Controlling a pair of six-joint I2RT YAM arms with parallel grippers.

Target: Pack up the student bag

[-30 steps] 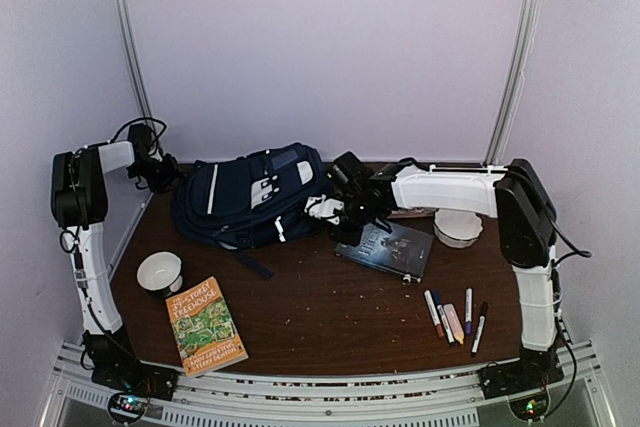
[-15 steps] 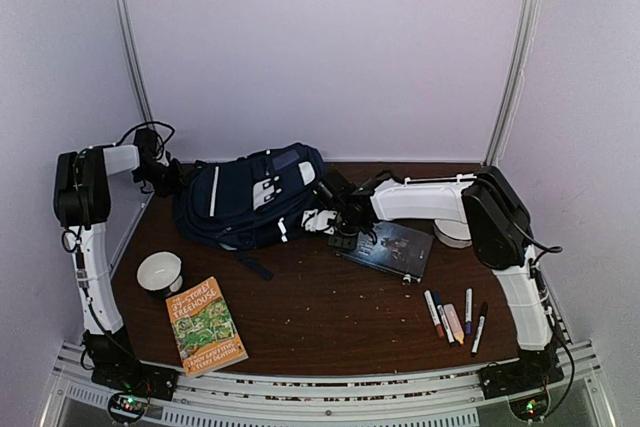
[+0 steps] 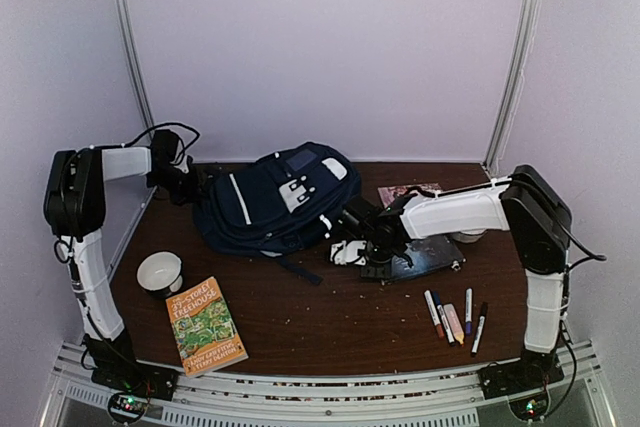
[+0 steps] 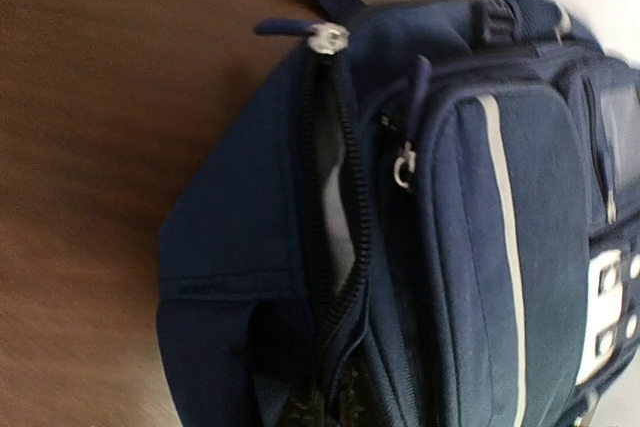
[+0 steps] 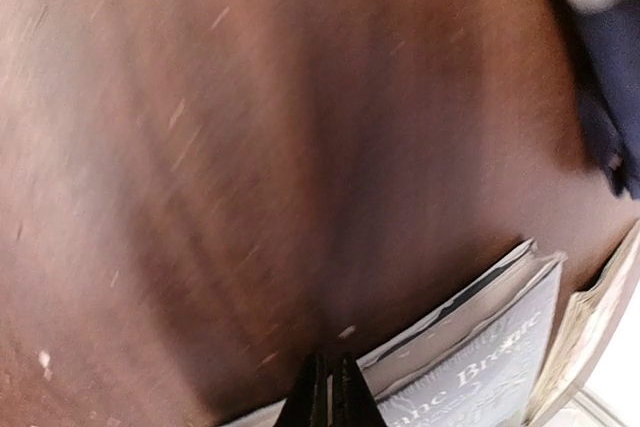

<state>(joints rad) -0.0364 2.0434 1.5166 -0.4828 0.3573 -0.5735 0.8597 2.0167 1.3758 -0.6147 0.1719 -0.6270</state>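
The left gripper (image 3: 188,183) is closed at the backpack's (image 3: 275,202) left end; the right gripper (image 5: 328,365), closed and empty, is just beside the grey book (image 5: 470,377).

Robot lab test cell. Plain pale wall panels (image 3: 320,47) on three sides, aluminium uprights (image 3: 130,47) at corners, slotted metal rail (image 3: 320,389) carrying two arm bases (image 3: 118,375), exposed cables (image 3: 160,130), small brown tabletop (image 3: 320,317) as work surface.

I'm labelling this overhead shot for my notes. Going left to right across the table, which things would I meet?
White bowl → colourful paperback → backpack → markers.
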